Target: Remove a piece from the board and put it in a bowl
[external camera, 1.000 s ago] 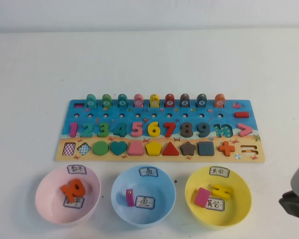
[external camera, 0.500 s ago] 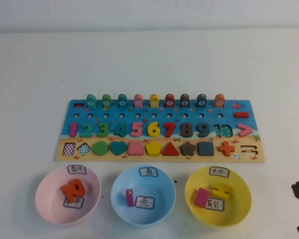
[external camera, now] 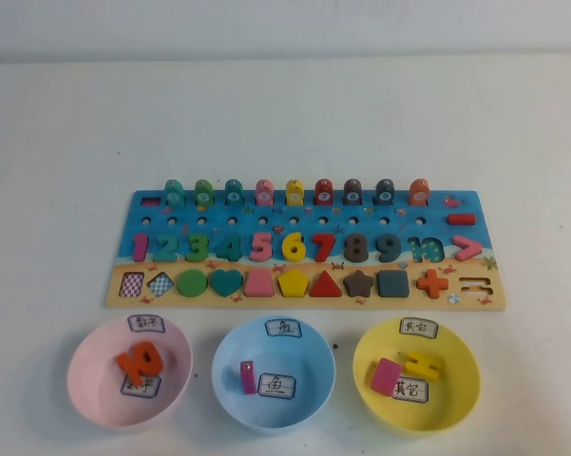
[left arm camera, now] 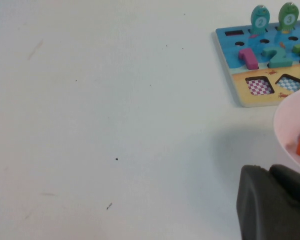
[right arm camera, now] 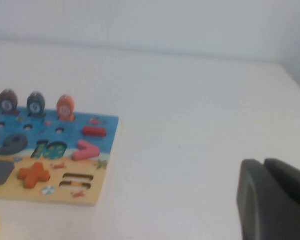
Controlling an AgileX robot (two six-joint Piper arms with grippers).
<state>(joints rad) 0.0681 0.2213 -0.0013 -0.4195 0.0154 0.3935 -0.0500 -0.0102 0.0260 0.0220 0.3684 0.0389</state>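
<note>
Both arms are out of the high view, so we place them from the wrist cams only.

Left gripper (left arm camera: 274, 200): parked over bare table off the left end of the board (external camera: 123, 285), near the pink bowl (external camera: 85, 385). Only a dark finger edge shows, but it's shut on nothing.

The board's long axis runs left-right and three bowls sit along its near edge. The pink bowl holds an orange piece (external camera: 140, 361), the blue bowl (external camera: 314, 380) a pink one, the yellow bowl (external camera: 461, 389) a pink block and a yellow piece.

Right gripper (right arm camera: 272, 200): still moving, off the right end of the board, well apart from it. It's shut on nothing too.

Candidate piece: the orange plus (external camera: 433, 281) in the near row, right end, flat in its slot and symmetric, so there's no long axis to align to. It lies left of and beyond the right gripper, which we judge the nearer arm; the yellow bowl is just near of it.
</note>
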